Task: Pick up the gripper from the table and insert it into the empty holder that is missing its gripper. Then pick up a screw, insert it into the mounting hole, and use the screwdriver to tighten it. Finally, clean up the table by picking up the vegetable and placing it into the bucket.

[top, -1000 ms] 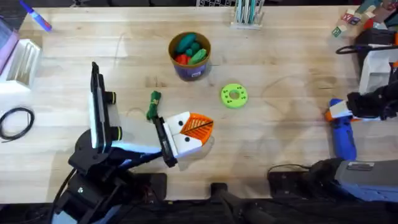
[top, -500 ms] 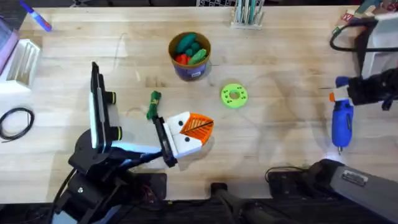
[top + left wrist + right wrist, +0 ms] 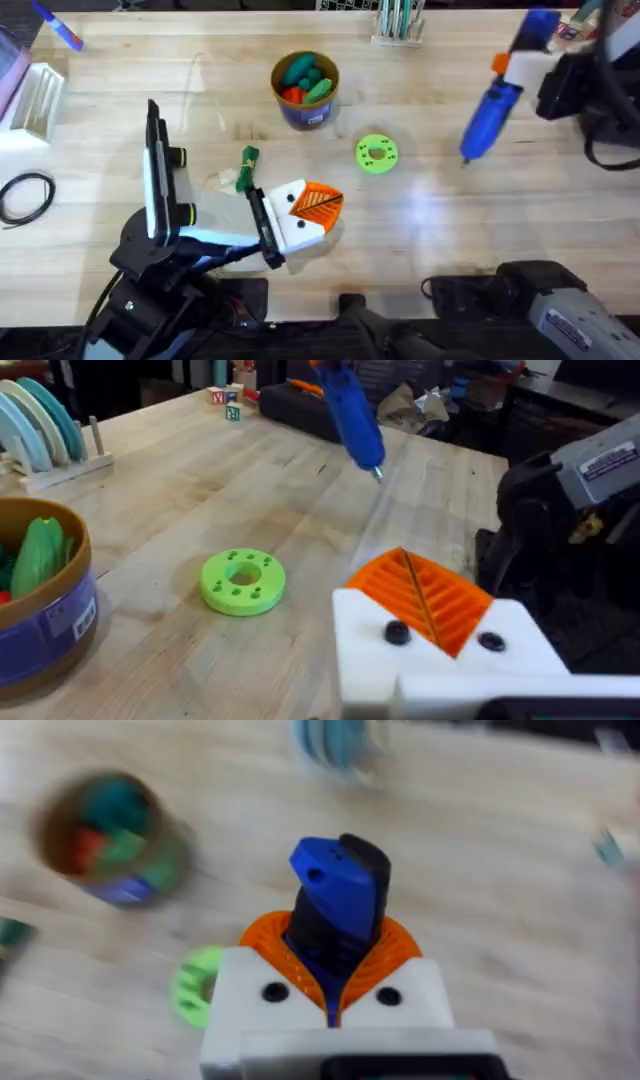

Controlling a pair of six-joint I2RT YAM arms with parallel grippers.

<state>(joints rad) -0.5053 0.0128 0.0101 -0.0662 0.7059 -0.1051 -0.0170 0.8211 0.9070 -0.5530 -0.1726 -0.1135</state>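
Note:
My right gripper (image 3: 530, 70) is shut on the blue screwdriver (image 3: 485, 115), holding it tilted in the air over the table's far right with its tip down and to the left. In the right wrist view the orange pads (image 3: 265, 935) clamp the screwdriver (image 3: 335, 890). My left gripper (image 3: 325, 205) rests low near the front centre, its orange ribbed pads (image 3: 425, 595) pressed together with nothing between them. The dark green vegetable (image 3: 247, 162) lies just left of it. The bucket (image 3: 305, 118) stands farther back, holding several toys. The loose gripper piece and the empty holder are out of view.
A lime-green disc (image 3: 376, 154) with holes lies between the bucket and the screwdriver tip. A rack (image 3: 400, 25) stands at the far edge, a white stand (image 3: 35, 100) and a black cable loop (image 3: 25, 195) at the left. Bare wood spans the right half.
My right gripper has lifted the screwdriver off the table's right edge and carried it up and back, toward the far centre-right. The left arm has not moved.

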